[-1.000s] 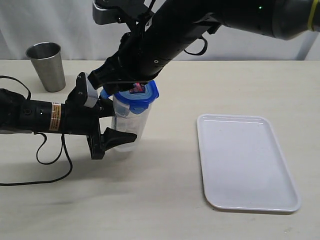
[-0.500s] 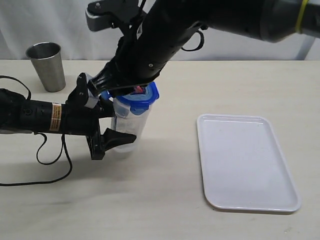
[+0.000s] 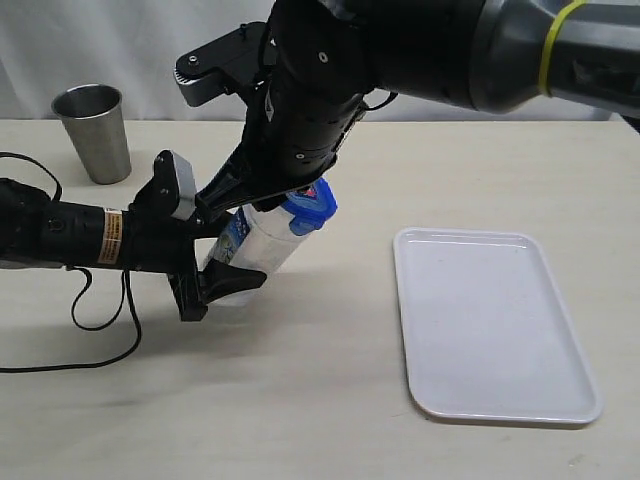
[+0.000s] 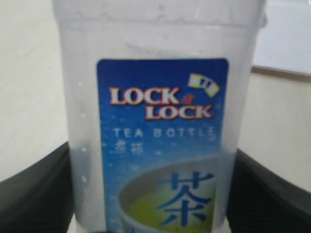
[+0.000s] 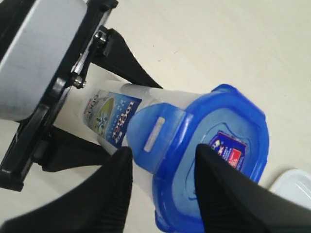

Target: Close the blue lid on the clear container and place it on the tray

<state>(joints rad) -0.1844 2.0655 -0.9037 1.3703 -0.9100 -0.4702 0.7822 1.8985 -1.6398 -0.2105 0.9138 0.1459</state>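
The clear container (image 3: 262,245) leans to the right on the table, its base low between the fingers of my left gripper (image 3: 235,250), which is shut on its sides. Up close, its blue tea-bottle label (image 4: 163,145) fills the left wrist view. The blue lid (image 3: 312,205) sits on the container's mouth, red-and-white sticker up. My right gripper (image 5: 163,149) is open over the lid (image 5: 214,160). One finger lies across the lid's top, the other beside a folded-down flap (image 5: 153,138). The white tray (image 3: 500,330) lies empty to the right.
A grey steel cup (image 3: 92,130) stands at the back left. The right arm's bulky black body (image 3: 330,90) hangs over the container. Black cable (image 3: 100,320) trails from the left arm across the front left.
The container, upright a second ago, now tips to the right with the lid on it. The right arm has swung lower and further over the lid. The left gripper kept its hold.
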